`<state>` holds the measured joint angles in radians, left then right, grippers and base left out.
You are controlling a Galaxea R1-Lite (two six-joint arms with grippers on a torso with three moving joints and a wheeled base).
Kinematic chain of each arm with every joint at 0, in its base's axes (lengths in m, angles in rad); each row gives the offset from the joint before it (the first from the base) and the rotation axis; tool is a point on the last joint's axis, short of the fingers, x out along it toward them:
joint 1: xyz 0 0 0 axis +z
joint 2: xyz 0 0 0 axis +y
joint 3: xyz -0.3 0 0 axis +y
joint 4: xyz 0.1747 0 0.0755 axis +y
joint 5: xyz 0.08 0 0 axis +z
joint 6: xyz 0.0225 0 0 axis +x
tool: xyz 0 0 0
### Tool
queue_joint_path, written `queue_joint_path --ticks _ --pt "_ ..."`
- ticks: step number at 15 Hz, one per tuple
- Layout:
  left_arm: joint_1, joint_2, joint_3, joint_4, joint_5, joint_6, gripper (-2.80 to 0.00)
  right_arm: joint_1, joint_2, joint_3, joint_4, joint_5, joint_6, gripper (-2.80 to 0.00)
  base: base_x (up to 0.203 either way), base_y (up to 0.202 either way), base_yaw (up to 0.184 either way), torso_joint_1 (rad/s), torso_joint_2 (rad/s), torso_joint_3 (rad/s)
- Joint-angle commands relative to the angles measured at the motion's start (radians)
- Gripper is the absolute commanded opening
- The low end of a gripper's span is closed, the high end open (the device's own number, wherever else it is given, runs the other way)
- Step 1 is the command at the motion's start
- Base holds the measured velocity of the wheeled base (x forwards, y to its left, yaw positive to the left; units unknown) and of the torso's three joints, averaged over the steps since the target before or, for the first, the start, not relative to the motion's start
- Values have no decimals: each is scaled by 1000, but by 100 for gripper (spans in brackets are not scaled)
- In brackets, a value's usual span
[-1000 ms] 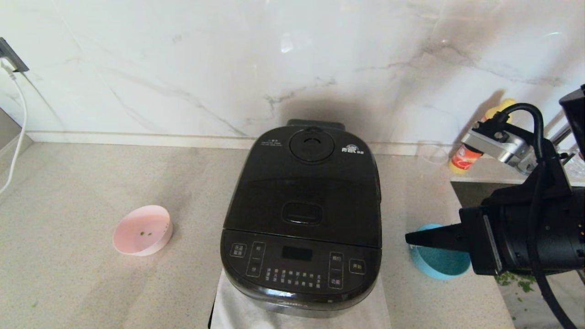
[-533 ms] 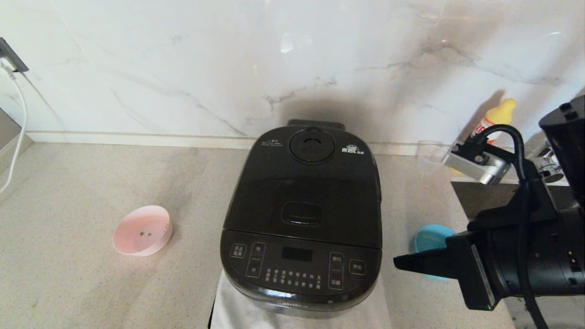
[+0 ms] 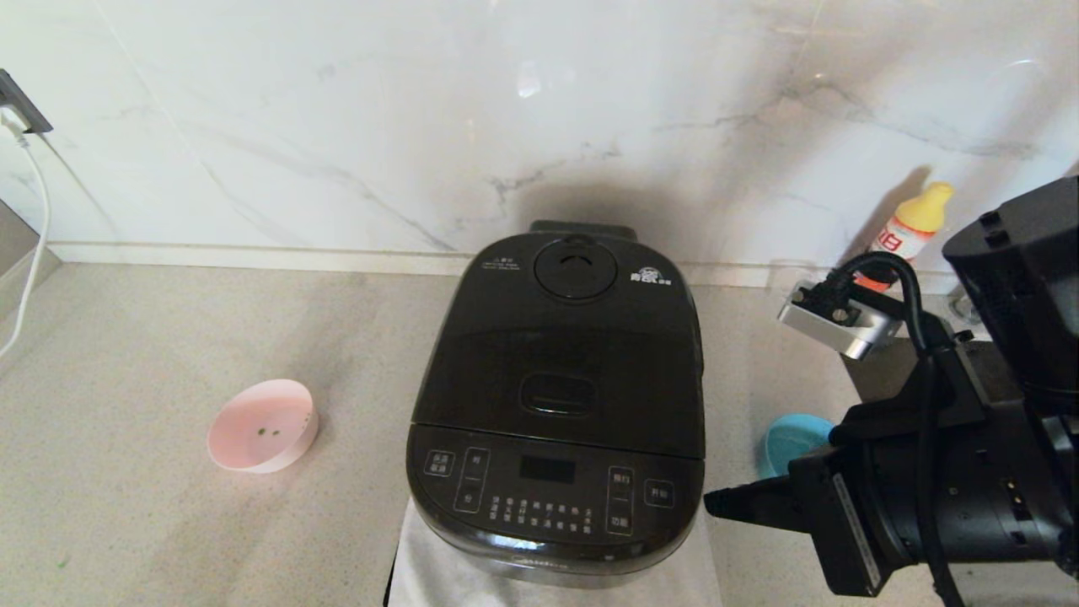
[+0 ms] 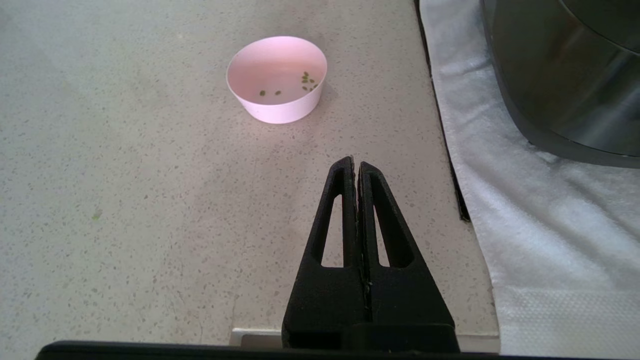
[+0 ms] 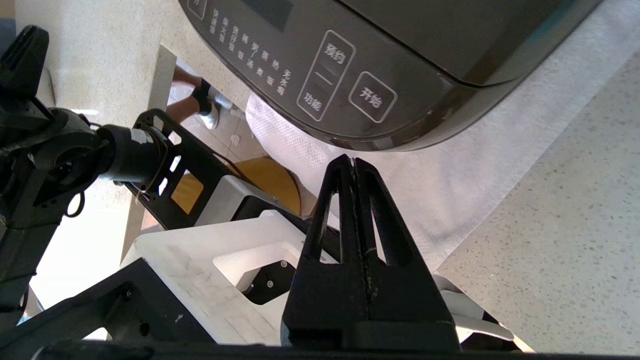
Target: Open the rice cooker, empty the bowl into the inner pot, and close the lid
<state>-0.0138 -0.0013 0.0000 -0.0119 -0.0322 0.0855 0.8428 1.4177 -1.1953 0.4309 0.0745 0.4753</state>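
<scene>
The black rice cooker [image 3: 556,405] stands mid-counter with its lid [image 3: 560,337] down, so the inner pot is hidden. A pink bowl [image 3: 263,426] with a few green bits sits to its left, seen too from the left wrist as the pink bowl [image 4: 276,79]. A blue bowl [image 3: 788,443] lies right of the cooker, half behind my right arm. My right gripper [image 3: 712,504] is shut and empty, level, pointing at the cooker's front right corner [image 5: 395,135]; the right gripper [image 5: 354,161] hangs just off it. My left gripper [image 4: 354,162] is shut and empty, low near the counter's front edge.
A white cloth [image 3: 438,573] lies under the cooker. A yellow-capped bottle [image 3: 906,223] stands at the back right by the marble wall. A white cable [image 3: 29,244] hangs from a socket at far left. The counter's front edge [image 4: 255,332] is close under the left gripper.
My right arm has come down and leftward toward the near edge; its tip went from over the blue bowl to beside the cooker's front corner, baring the bottle. Both grippers stayed shut.
</scene>
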Motion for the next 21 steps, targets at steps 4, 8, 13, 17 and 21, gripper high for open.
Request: queue_joint_path --ticks 4,8,13,17,21 --pt "0 0 8 0 0 0 -280 2 11 -17 0 -1 3 -280 0 0 0 0 0 0" --pt "0 0 8 0 0 0 -280 1 22 -37 -1 -4 2 -280 0 0 0 0 0 0" --pt "0 0 8 0 0 0 -280 -9 38 -35 -6 -5 0 -280 0 0 0 0 0 0" --pt "0 0 8 0 0 0 -280 -40 49 -23 -7 -5 -1 -280 0 0 0 0 0 0" --pt "0 0 8 0 0 0 -280 -42 69 -27 -9 -1 -3 -280 0 0 0 0 0 0"
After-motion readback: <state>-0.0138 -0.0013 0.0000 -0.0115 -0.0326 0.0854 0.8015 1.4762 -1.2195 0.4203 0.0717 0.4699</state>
